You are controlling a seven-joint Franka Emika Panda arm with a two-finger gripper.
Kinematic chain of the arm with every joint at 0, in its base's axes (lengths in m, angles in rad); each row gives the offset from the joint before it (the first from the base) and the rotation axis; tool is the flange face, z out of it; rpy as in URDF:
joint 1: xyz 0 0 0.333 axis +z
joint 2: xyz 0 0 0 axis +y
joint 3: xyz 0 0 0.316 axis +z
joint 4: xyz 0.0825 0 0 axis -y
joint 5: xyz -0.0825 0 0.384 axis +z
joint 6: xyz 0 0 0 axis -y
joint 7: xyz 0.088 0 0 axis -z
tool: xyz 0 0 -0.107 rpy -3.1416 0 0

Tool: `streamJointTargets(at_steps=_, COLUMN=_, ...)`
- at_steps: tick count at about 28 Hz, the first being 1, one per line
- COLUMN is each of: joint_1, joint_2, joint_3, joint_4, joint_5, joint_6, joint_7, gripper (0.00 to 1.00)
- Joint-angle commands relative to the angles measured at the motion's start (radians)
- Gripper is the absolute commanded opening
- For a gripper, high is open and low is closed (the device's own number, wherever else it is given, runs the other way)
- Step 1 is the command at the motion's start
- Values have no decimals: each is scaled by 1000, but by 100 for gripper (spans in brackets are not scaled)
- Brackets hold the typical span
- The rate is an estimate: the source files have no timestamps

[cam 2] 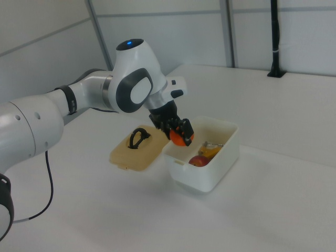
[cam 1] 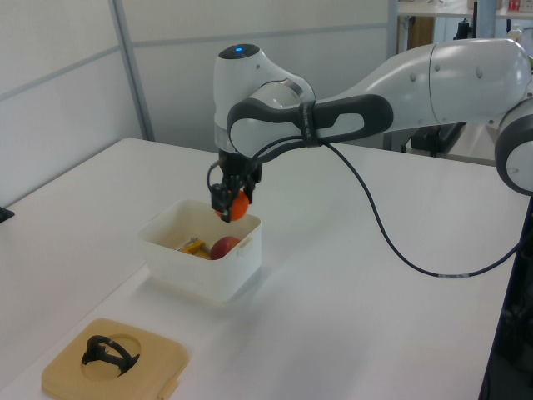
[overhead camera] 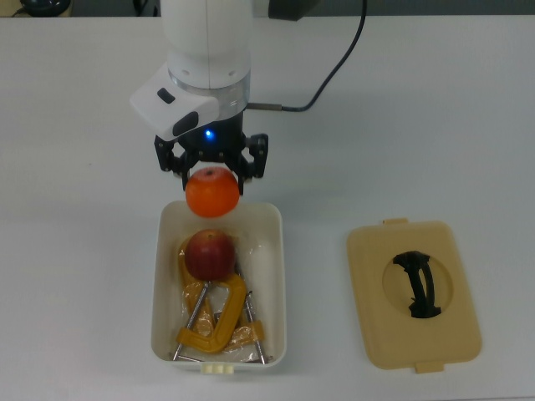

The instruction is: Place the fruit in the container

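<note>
Orange round fruit (overhead camera: 212, 193) pinched in the black gripper (overhead camera: 212, 167) above the cream-white plastic tub (overhead camera: 274, 276) on a white table (overhead camera: 435, 125); no writing readable.

The gripper (overhead camera: 212, 177) is pointed straight down from a vertical wrist, its fingers (overhead camera: 173, 157) clamped on the orange (overhead camera: 212, 192), which is held above the container (overhead camera: 277, 276) rim's short end.

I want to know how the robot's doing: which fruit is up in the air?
The orange, held by the gripper over the tub's edge. The red apple already lies inside.
</note>
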Motion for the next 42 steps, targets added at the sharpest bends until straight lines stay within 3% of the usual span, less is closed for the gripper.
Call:
streamJointTargets(at_steps=1, joint_1=2, joint_2=41, joint_3=-9, joint_4=-14, joint_5=8, joint_6=166, joint_7=92, gripper=35)
streamJointTargets(at_steps=3, joint_1=2, joint_2=50, joint_3=-9, joint_4=-14, joint_5=6, joint_6=206, joint_7=106, gripper=62)
streamJointTargets(at_steps=4, joint_1=1, joint_2=59, joint_3=-11, joint_4=-19, joint_5=6, joint_6=222, joint_7=110, gripper=96)
streamJointTargets(at_steps=5, joint_1=1, joint_2=62, joint_3=-12, joint_4=-22, joint_5=3, joint_6=222, joint_7=110, gripper=100)
streamJointTargets(at_steps=16, joint_1=-16, joint_2=47, joint_3=-25, joint_4=-34, joint_5=0, joint_6=185, joint_7=110, gripper=100)
streamJointTargets(at_steps=26, joint_1=-64, joint_2=-71, joint_3=-18, joint_4=-34, joint_5=3, joint_6=-132, joint_7=6, gripper=100)
streamJointTargets(at_steps=31, joint_1=-68, joint_2=-91, joint_3=-24, joint_4=-26, joint_5=3, joint_6=-257, joint_7=-74, gripper=100)
streamJointTargets(at_steps=42, joint_1=-70, joint_2=-93, joint_3=-17, joint_4=-31, joint_5=3, joint_6=-269, joint_7=-94, gripper=100)
